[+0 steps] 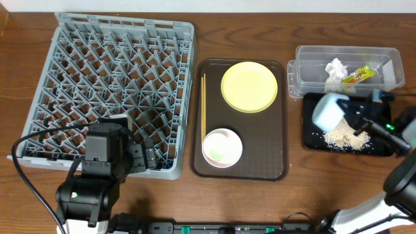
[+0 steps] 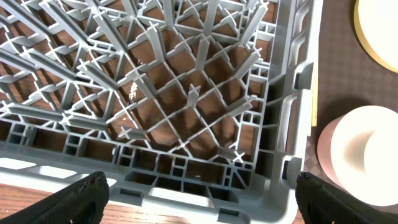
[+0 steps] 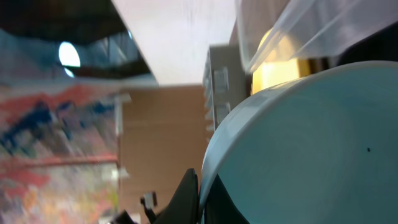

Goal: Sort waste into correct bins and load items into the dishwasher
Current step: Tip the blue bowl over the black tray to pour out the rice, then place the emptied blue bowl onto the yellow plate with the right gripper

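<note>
Overhead: light blue bowl (image 1: 327,110) tilted above black tray (image 1: 311,140), white crumbs (image 1: 341,138) beneath.

The worktop (image 1: 260,26) is dark brown wood, and four things lie directly on it. A large grey dish rack (image 1: 123,21) fills the left part, set slightly askew. Just beside it, in the middle, lies a flat brown serving tray (image 1: 260,146). Further right stands a clear plastic tub (image 1: 312,73), with a shallow black tray (image 1: 311,140) close against its near side.
</note>
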You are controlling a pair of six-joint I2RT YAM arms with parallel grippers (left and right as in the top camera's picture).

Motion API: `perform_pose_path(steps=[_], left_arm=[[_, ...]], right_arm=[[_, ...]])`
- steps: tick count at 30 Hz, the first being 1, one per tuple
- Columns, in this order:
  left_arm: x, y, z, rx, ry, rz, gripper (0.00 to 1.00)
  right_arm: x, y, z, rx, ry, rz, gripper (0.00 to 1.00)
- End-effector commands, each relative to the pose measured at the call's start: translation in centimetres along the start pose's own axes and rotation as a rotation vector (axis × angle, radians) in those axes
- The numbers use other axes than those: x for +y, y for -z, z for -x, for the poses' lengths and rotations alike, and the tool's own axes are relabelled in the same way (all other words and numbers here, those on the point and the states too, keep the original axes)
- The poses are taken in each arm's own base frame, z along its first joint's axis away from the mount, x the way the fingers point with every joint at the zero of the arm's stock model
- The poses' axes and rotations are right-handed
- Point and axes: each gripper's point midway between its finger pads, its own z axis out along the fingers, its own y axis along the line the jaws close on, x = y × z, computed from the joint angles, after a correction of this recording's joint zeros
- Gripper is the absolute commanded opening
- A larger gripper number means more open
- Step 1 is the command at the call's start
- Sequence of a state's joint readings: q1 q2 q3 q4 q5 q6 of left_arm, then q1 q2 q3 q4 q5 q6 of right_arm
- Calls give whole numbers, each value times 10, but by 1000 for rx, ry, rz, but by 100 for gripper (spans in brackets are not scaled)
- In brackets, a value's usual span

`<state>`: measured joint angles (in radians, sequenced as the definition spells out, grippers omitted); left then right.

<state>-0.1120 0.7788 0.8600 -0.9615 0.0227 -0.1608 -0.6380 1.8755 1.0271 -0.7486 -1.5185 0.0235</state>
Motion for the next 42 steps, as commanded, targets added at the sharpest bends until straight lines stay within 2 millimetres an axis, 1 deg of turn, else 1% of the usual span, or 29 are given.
perform_pose_path(steps=[1, 3, 6, 7, 9, 10, 12, 14, 15, 17, 18, 20, 21, 23, 25, 26, 27, 30, 31, 34, 35, 38, 39, 41, 42], left_arm=[[1, 5, 7, -25, 13, 5, 96], [1, 5, 7, -25, 13, 5, 96], [1, 5, 7, -25, 13, 5, 96], [1, 5, 7, -25, 13, 5, 96], [1, 5, 7, -26, 13, 5, 96], [1, 5, 7, -26, 13, 5, 96], [1, 5, 7, -26, 13, 5, 96], [1, 5, 7, -26, 13, 5, 96], [1, 5, 7, -26, 13, 5, 96], [1, 5, 7, -26, 13, 5, 96], [1, 5, 7, -26, 13, 5, 96], [1, 5, 7, -26, 13, 5, 96], [1, 5, 7, -26, 13, 5, 96], [1, 5, 7, -26, 13, 5, 96], [1, 5, 7, -25, 13, 5, 96], [1, 5, 7, -25, 13, 5, 96], [1, 5, 7, -25, 13, 5, 96], [1, 5, 7, -26, 13, 5, 96], [1, 5, 7, -26, 13, 5, 96], [1, 5, 7, -25, 13, 5, 96], [1, 5, 7, -26, 13, 5, 96], [1, 5, 7, -25, 13, 5, 96], [1, 5, 7, -25, 13, 5, 96], [1, 5, 7, -25, 13, 5, 96], [1, 5, 7, -25, 13, 5, 96]], right_arm=[[22, -25, -21, 85, 153, 4, 1], [25, -38, -33, 133, 234, -67, 1], [27, -58, -50, 195, 397, -230, 1], [32, -69, -58, 220, 499, -294, 1], [36, -83, -65, 235, 652, -394, 1], [37, -88, -66, 234, 695, -426, 1], [40, -104, -68, 227, 837, -514, 1], [41, -126, -70, 231, 1005, -578, 1], [41, -132, -70, 228, 1044, -593, 1], [40, -156, -71, 208, 1181, -665, 1], [40, -163, -71, 194, 1220, -690, 1], [38, -186, -74, 163, 1313, -741, 1], [37, -193, -76, 154, 1337, -751, 1], [25, -213, -82, 163, 1384, -768, 1], [9, -225, -91, 212, 1400, -765, 1], [-9, -233, -98, 258, 1392, -771, 1], [-24, -238, -100, 288, 1381, -782, 1], [-52, -244, -102, 334, 1362, -804, 1], [-58, -246, -101, 339, 1359, -808, 1], [-68, -250, -99, 338, 1350, -809, 2], [-68, -251, -98, 333, 1344, -808, 6], [-67, -254, -107, 354, 1320, -765, 27], [-65, -256, -110, 365, 1316, -744, 31], [-54, -259, -122, 389, 1304, -674, 52], [-47, -260, -127, 393, 1291, -640, 58]])
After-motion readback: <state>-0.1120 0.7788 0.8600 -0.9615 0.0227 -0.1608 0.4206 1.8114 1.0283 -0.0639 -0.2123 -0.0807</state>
